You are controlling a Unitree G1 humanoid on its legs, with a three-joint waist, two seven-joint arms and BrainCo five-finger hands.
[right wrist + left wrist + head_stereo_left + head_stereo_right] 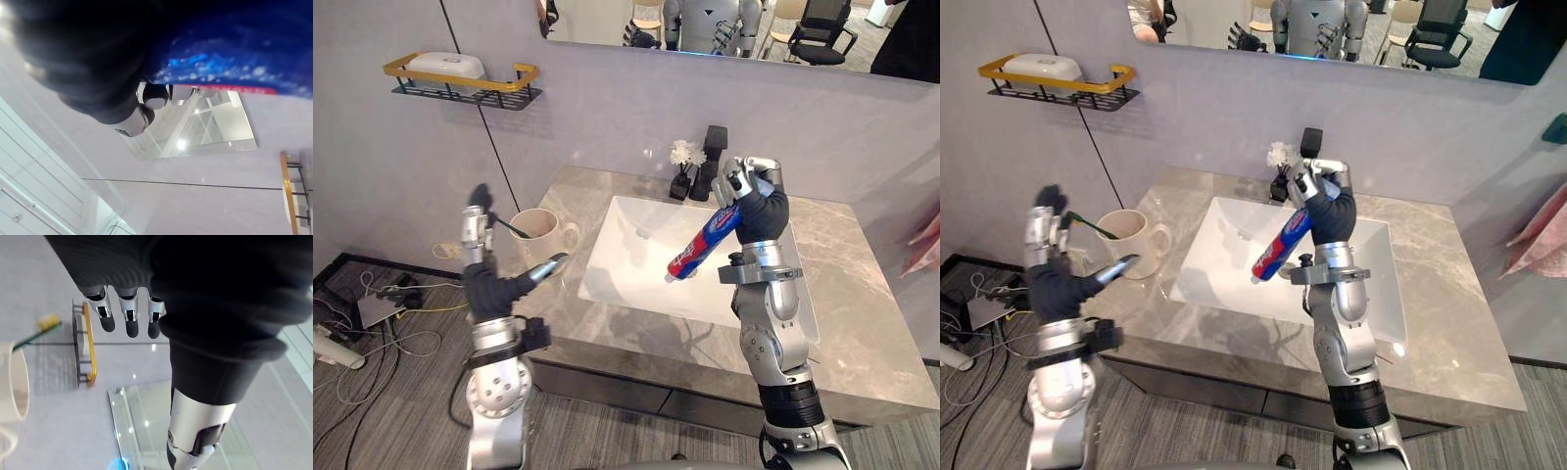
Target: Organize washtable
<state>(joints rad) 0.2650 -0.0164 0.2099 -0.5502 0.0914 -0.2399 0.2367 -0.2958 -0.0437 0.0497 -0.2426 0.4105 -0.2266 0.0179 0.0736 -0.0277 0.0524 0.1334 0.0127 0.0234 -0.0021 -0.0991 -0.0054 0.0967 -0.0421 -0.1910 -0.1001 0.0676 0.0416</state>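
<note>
My right hand [752, 188] is raised above the white sink [617, 257], fingers curled round a blue and red toothpaste tube [703, 243] that slants down toward the basin; the tube [234, 49] shows blue in the right wrist view. A cream mug [538, 235] with a green-handled toothbrush [512, 227] in it stands on the marble counter [862, 294] left of the sink. My left hand [481, 257] is held upright just left of the mug, fingers [128, 316] straight and empty, thumb [548, 268] pointing at the mug's base.
A black faucet [710, 157] and a small vase of white flowers [683, 166] stand behind the sink. A gold-railed wall shelf [460, 80] carries a white box. A mirror [724, 29] hangs above. Cables lie on the floor at the left.
</note>
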